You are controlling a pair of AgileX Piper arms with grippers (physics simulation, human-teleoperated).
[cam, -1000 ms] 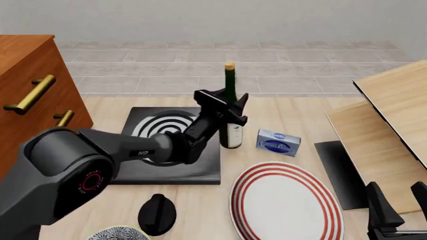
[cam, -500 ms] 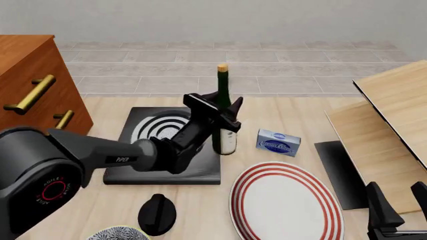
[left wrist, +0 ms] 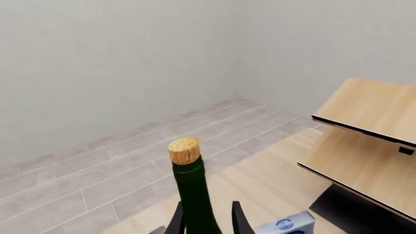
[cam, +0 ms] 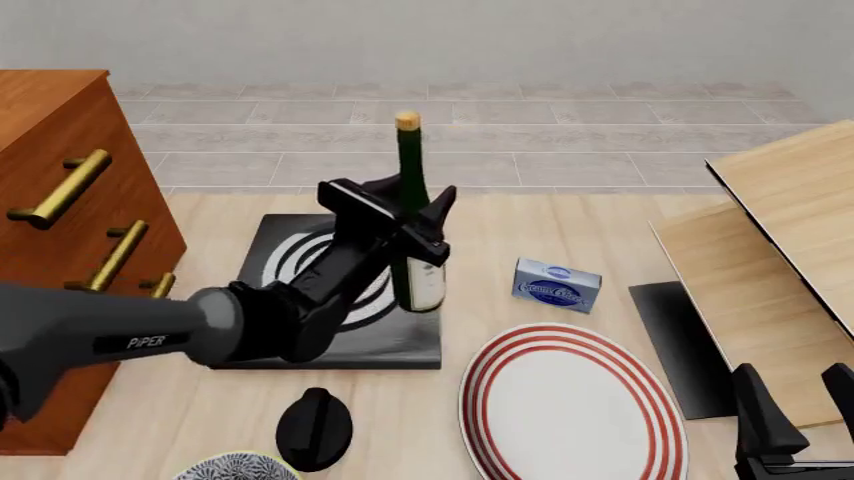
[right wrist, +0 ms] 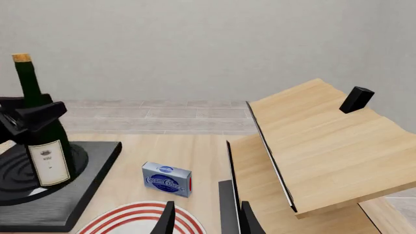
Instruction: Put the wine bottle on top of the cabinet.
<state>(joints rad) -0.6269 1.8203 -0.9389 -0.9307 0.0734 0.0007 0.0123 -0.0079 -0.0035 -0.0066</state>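
The left end effector (cam: 400,222) is pinching the wine bottle (cam: 415,225) at its shoulder, one finger on each side of the glass. The bottle is upright over the black board (cam: 267,340) with the white ring pattern; whether its base is clear of the board cannot be told from the front view. The cabinet (cam: 54,160) stands at the left edge of the surface, its top above the bottle's present grip height.

The step in hand is judged to be the carry leftward. To do it well, lift first until the base clears the cabinet's top edge, keep the bottle vertical, and release only once the base sits flat and well in from the edge.

The right end effector (right wrist: 204,214) is spread, holding nothing, low beside the striped plate (cam: 574,400). A blue box (cam: 557,285) lies just right of the bottle.
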